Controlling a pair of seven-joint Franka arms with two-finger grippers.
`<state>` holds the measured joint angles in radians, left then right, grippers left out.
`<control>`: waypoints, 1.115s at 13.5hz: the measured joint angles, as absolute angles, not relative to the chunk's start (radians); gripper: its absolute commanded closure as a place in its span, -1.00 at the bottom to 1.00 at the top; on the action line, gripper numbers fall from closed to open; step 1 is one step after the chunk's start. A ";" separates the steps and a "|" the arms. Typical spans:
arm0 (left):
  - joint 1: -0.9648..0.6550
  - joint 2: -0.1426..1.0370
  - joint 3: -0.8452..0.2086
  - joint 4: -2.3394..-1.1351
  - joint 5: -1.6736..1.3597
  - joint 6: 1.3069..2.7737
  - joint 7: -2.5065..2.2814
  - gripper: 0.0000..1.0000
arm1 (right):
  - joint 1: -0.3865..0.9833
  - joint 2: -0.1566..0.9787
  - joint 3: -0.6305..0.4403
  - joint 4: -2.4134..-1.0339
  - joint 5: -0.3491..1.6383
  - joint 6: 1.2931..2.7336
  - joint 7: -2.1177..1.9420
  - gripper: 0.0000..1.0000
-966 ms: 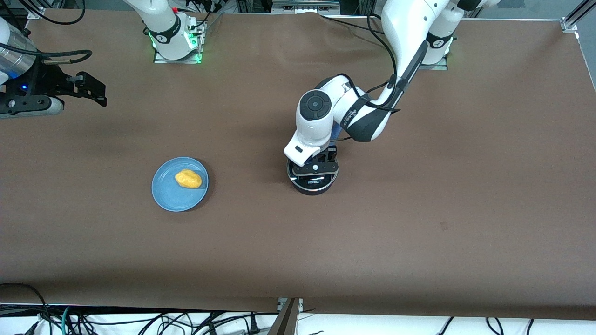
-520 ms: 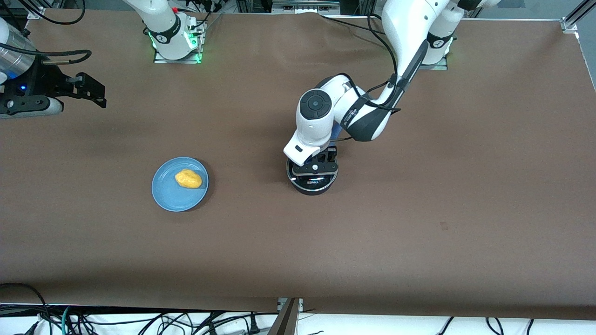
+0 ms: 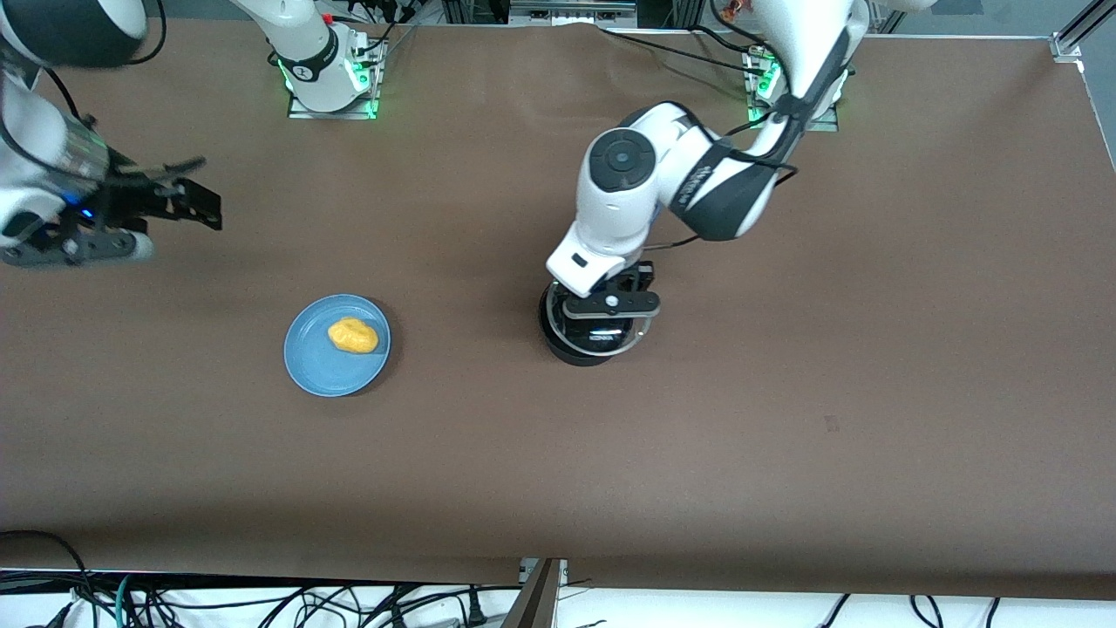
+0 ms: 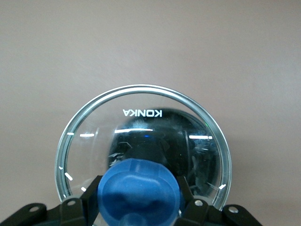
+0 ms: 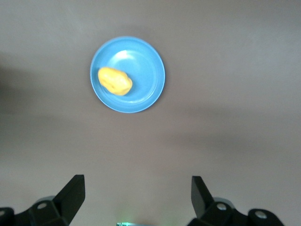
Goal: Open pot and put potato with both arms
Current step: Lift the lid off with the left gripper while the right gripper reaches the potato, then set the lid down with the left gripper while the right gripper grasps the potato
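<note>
The black pot (image 3: 571,344) stands mid-table; its blue handle is hidden under the left arm. My left gripper (image 3: 610,310) is shut on the blue knob (image 4: 140,188) of the pot's glass lid (image 4: 141,122) and holds the lid just above the pot, shifted a little toward the left arm's end. The yellow-orange potato (image 3: 352,336) lies on a blue plate (image 3: 323,371) toward the right arm's end. My right gripper (image 3: 207,208) is open and empty in the air, over bare table beside the plate. In the right wrist view the potato (image 5: 114,81) and plate (image 5: 146,89) lie ahead of the open right gripper (image 5: 136,188).
The brown table (image 3: 785,392) carries only the plate and the pot. Both arm bases stand along its edge farthest from the front camera. Cables hang below the nearest edge.
The left arm has risen and lifted the lid off the pot, shifting it slightly toward the left arm's end. The right gripper has moved closer to the plate.
</note>
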<state>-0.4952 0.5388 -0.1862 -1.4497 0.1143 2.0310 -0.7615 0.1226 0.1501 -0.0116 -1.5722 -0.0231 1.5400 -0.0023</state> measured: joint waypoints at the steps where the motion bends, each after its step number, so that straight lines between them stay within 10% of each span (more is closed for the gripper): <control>1: -0.447 0.514 -0.196 -1.464 0.109 2.027 -0.728 0.31 | 0.123 0.198 -0.011 -1.573 -0.023 1.548 -0.003 -1.00; 10: 0.092 0.356 -0.206 -1.720 0.010 2.030 -0.198 0.33 | 0.227 0.360 0.004 -1.661 -0.022 1.714 -0.417 -1.00; 15: 0.227 0.365 -0.120 -1.934 -0.004 2.280 0.082 0.41 | 0.227 0.473 0.004 -1.712 -0.022 1.937 -0.760 -1.00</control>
